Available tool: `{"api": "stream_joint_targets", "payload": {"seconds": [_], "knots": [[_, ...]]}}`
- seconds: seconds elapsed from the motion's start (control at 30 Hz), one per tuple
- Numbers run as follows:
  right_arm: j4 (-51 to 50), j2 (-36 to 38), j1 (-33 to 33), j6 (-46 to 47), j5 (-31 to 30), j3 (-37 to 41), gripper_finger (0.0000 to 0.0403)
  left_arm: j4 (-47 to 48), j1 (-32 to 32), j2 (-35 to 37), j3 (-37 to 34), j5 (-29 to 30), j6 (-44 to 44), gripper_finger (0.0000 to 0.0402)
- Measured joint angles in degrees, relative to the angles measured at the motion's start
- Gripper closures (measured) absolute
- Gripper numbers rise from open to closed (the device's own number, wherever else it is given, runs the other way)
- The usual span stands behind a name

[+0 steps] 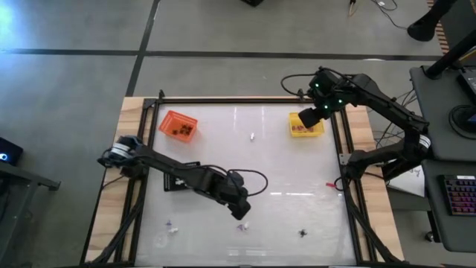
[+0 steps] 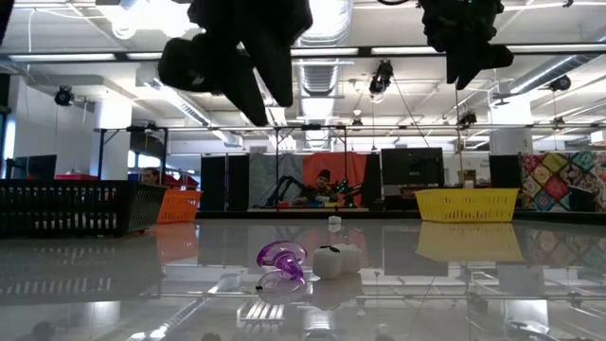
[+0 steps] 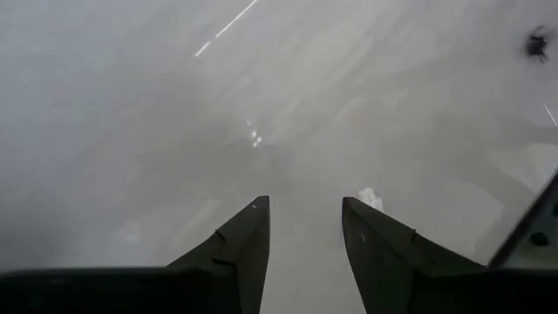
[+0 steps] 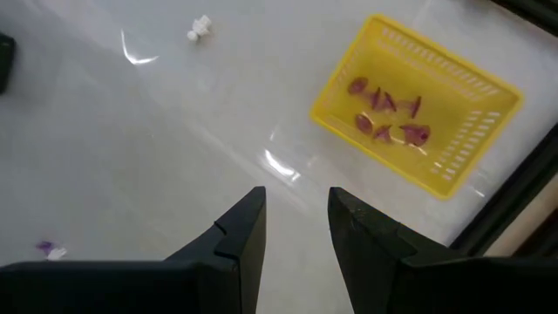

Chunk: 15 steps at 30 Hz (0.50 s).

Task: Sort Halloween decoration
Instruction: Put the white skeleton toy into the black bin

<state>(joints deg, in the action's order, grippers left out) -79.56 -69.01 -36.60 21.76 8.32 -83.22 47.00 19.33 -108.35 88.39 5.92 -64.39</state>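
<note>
My left gripper (image 1: 242,214) hangs open above the table's near middle, nothing between its fingers (image 3: 305,202). A white trinket (image 3: 370,198) lies on the table just past one fingertip, and a black trinket (image 3: 536,42) lies farther off. In the low view a purple trinket (image 2: 281,256) and a white pumpkin-like one (image 2: 337,260) rest side by side on the table. My right gripper (image 4: 296,194) is open and empty, held high at the far right beside the yellow tray (image 4: 488,139), which holds several purple trinkets (image 4: 384,113). A white trinket (image 4: 200,29) lies at mid-table.
An orange tray (image 1: 178,125) with dark trinkets stands at the far left. A black tray (image 1: 178,181) sits under my left arm. Loose trinkets lie near the front edge (image 1: 172,229) and at the front right (image 1: 303,233). A black frame (image 1: 245,100) rims the table.
</note>
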Motion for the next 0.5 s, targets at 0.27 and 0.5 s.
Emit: {"api": "stream_joint_targets", "payload": {"seconds": [0.27,0.5], "knots": [[-0.5,0.4,0.0,-2.1,0.0,0.0,0.0282,-2.0,1.8,-4.5,0.1,-0.1,-4.3,0.0274],[-0.5,0.4,0.0,-2.5,-1.0,0.0,0.0282,-6.4,3.1,-8.1,0.1,-0.4,-4.7,0.0274]]}}
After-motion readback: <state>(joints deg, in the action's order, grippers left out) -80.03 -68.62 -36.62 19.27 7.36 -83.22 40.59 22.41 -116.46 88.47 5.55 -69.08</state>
